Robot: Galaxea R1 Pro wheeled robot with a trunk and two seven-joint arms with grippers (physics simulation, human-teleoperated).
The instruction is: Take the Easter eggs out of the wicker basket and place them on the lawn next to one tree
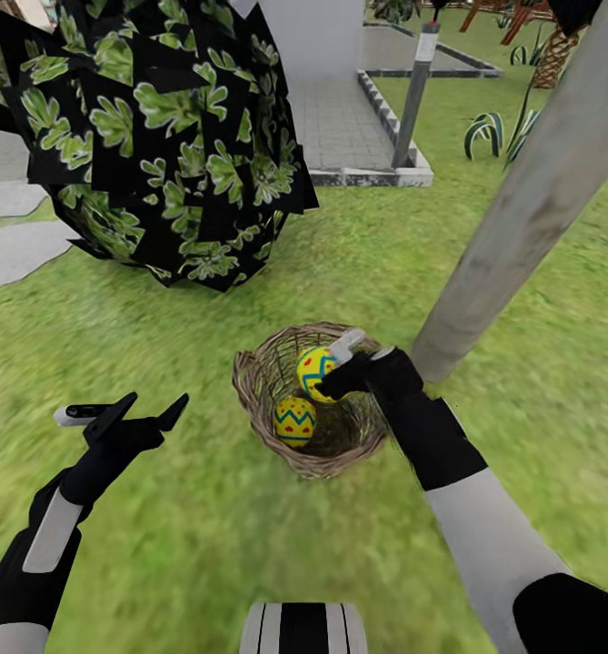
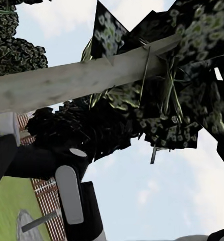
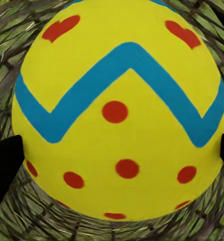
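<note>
Lawn (image 1: pixel 249 536): right gripper (image 1: pixel 333 380) clasps egg (image 1: pixel 314 371), heart-end up.

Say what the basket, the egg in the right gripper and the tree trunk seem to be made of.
Basket: brown woven wicker, open crossing strands. Egg: smooth yellow painted shell, blue zigzag, red dots; could be plastic or real. Trunk: pale grey-beige wood, smooth and faintly streaked. The right gripper holds the egg.
</note>
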